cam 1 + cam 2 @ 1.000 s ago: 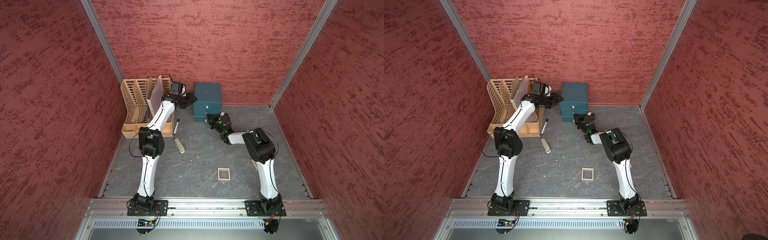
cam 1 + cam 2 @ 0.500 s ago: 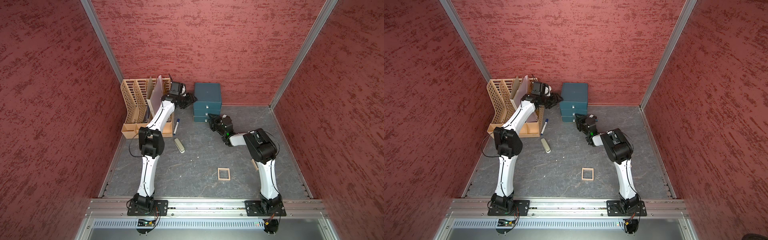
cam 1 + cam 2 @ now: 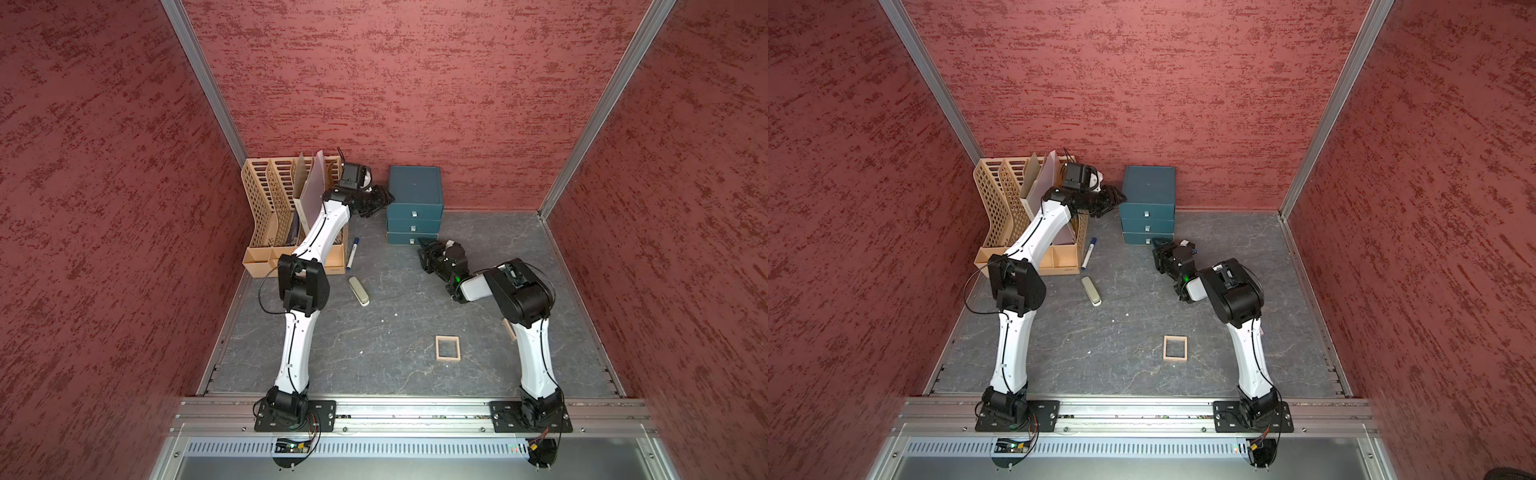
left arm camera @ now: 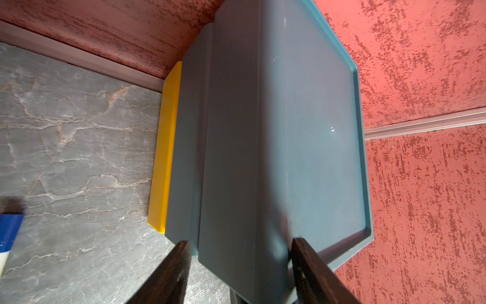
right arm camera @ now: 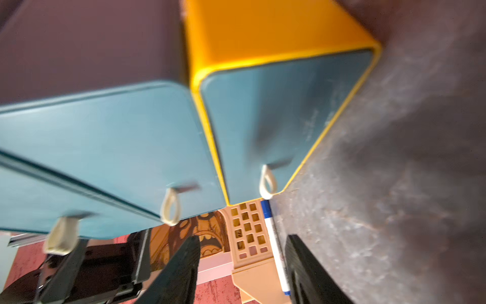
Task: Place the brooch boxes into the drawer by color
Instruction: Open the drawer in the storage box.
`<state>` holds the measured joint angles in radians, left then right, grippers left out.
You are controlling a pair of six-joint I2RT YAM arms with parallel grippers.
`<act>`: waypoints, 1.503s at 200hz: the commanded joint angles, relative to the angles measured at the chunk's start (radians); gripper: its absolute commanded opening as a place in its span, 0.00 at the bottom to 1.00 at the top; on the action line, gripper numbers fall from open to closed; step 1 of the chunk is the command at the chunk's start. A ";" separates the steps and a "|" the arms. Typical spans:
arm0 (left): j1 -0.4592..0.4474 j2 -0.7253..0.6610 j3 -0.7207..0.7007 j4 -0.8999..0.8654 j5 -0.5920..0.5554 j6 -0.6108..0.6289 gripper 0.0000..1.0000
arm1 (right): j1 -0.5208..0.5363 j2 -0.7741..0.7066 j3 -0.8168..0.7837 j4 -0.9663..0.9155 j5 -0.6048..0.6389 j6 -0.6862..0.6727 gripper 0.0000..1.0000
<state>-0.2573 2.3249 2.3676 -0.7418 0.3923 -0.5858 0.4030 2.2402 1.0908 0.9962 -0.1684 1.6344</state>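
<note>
Left gripper (image 3: 385,198): fingers apart, astride the cabinet's (image 3: 414,185) upper edge on the rack (image 3: 266,208) side.
Right gripper (image 3: 424,248): fingers apart, empty, low and just before the lowest drawer (image 3: 411,240).
Cabinet: teal, three stacked drawers, against the back wall.
Brooch box (image 3: 447,348): one tan frame, flat on the floor (image 3: 374,332), well apart from both grippers.
Tan piece (image 3: 508,329): mostly hidden by the right arm; possibly another box.
Block (image 3: 358,291): on the floor near the rack.
</note>
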 commanded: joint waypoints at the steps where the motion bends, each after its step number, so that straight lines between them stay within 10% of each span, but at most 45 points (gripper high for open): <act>1: 0.006 0.033 0.019 -0.033 0.002 0.023 0.64 | 0.002 0.031 0.049 0.015 -0.028 -0.012 0.57; 86: 0.006 0.036 0.024 -0.036 0.003 0.026 0.64 | 0.002 0.120 0.169 -0.052 -0.033 -0.019 0.51; 300: 0.006 0.038 0.033 -0.041 0.003 0.028 0.64 | 0.009 0.135 0.211 -0.086 0.003 -0.010 0.00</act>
<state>-0.2569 2.3360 2.3829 -0.7475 0.4004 -0.5858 0.4042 2.3886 1.3098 0.9123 -0.1902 1.6268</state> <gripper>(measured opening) 0.643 0.053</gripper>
